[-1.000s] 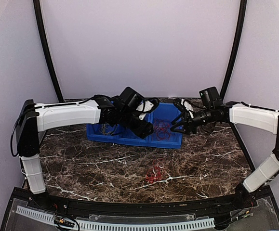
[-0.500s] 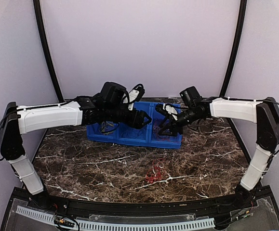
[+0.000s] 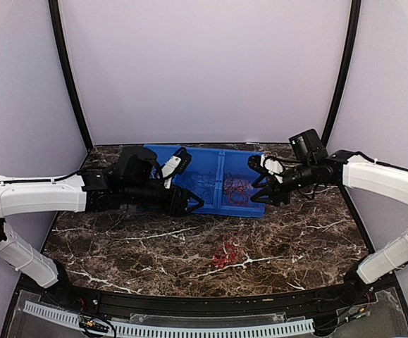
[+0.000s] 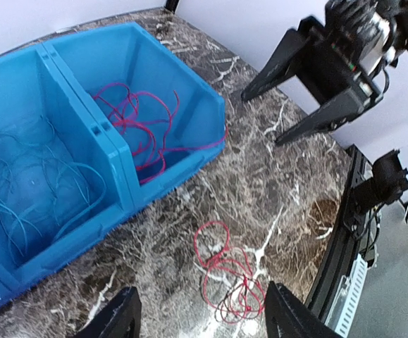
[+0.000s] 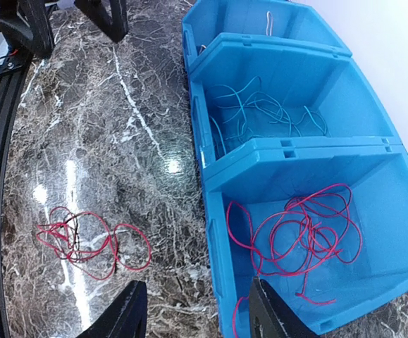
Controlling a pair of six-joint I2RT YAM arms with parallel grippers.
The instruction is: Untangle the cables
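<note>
A loose red tangle of cables (image 3: pixel 225 253) lies alone toward the bench's near edge. Both arms hover by the blue bin (image 3: pixel 235 210) at the far edge, left gripper (image 3: pixel 191 205) and right gripper (image 3: pixel 258 192) spread and empty. Sorted red and blue strands sit inside, so the tangle looks next

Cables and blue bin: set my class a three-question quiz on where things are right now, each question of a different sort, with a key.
1. True or false: a red cable bundle lies on the table, outside the blue bin.
2. The bin's middle compartment holds: A) red cables B) blue cables C) nothing.
3. Fill in: the left tool and right tool each hold ____.
Key: 1 true; 2 B; 3 nothing.
</note>
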